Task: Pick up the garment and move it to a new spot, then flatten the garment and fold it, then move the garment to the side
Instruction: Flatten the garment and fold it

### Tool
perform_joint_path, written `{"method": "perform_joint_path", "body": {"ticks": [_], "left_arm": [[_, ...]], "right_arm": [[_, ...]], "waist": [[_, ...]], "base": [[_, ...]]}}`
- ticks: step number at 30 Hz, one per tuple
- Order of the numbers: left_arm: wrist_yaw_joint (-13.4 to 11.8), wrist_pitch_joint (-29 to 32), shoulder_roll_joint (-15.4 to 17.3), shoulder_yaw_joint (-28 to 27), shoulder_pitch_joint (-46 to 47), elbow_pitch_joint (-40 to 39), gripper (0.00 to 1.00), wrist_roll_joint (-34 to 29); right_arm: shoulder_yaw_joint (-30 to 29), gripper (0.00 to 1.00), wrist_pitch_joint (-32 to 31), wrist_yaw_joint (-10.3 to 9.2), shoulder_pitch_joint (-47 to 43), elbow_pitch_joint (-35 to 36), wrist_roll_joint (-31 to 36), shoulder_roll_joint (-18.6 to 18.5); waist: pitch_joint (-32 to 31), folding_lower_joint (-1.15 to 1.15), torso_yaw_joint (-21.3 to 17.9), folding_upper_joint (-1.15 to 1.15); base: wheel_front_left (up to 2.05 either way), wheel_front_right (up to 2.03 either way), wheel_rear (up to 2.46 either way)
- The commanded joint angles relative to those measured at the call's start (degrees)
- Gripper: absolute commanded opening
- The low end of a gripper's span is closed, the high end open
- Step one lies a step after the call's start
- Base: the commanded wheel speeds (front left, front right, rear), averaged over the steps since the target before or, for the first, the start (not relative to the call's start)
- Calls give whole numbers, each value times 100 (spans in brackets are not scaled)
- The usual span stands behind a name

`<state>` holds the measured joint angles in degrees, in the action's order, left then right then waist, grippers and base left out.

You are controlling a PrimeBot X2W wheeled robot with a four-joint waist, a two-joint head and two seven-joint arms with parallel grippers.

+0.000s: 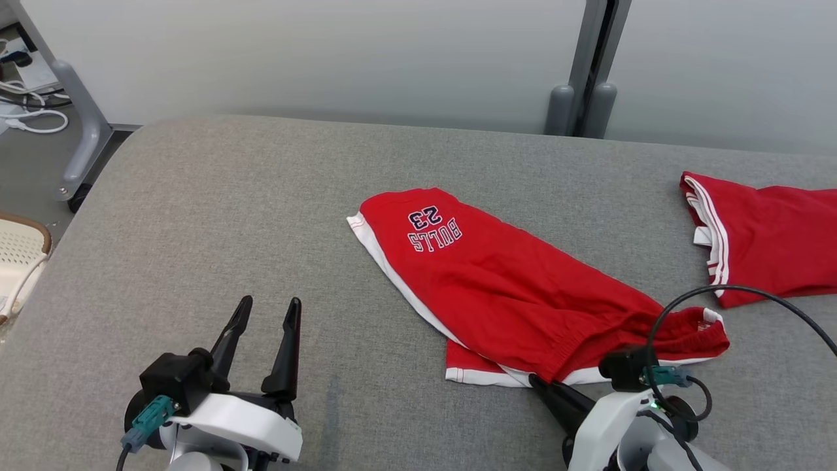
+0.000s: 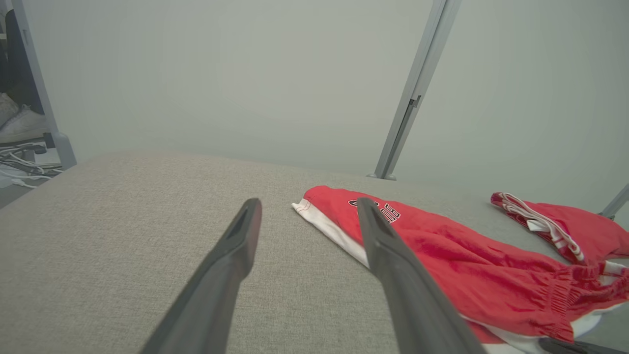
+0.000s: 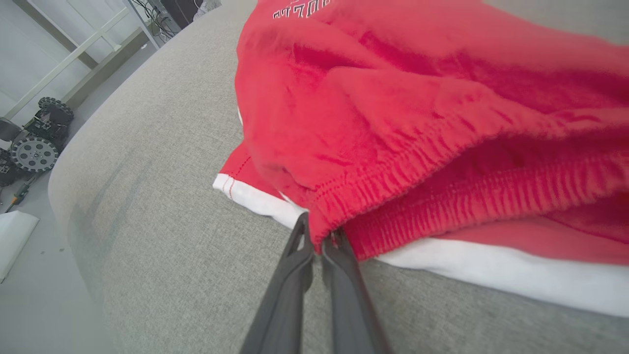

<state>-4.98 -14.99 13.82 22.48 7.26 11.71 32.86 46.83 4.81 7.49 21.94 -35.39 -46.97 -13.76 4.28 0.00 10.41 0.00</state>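
The right gripper (image 3: 317,238) is pinched together on the elastic waistband of the red Bulls shorts (image 1: 510,288), which lie crumpled mid-table. The cloth looks light, soft and limp, so it should drape and trail; the gathered waistband seems the firmest hold. The left gripper (image 1: 270,302) hangs, fingers apart, over the grey table (image 1: 196,216), which is roomy leftward. A second red garment (image 1: 771,242) crowds the right.

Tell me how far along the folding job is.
Barely started. Done: nothing yet; the red shorts lie rumpled on the grey table. In hand: the right hand is shut on their waistband edge; the left hand hangs open, apart from them. Left: lifting, moving, flattening, folding, setting aside.
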Motion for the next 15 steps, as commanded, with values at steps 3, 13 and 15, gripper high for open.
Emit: {"method": "perform_joint_path", "body": {"ticks": [3,13,15], "left_arm": [[33,-15,15,-35,-8,43,100,-50],[19,9,61,-20,-90,80,100,-24],[4,45,66,1,-118,76,100,-9]], "right_arm": [[80,0,126,2,94,28,-88,-76],[-105,0,629,3,6,473,-303,-460],[-168,0,661,2,-71,648,-379,-639]], "waist": [[-54,0,-80,0],[-260,0,-355,0],[-294,0,-420,0]], "base": [[0,0,0],[0,0,0],[0,0,0]]}}
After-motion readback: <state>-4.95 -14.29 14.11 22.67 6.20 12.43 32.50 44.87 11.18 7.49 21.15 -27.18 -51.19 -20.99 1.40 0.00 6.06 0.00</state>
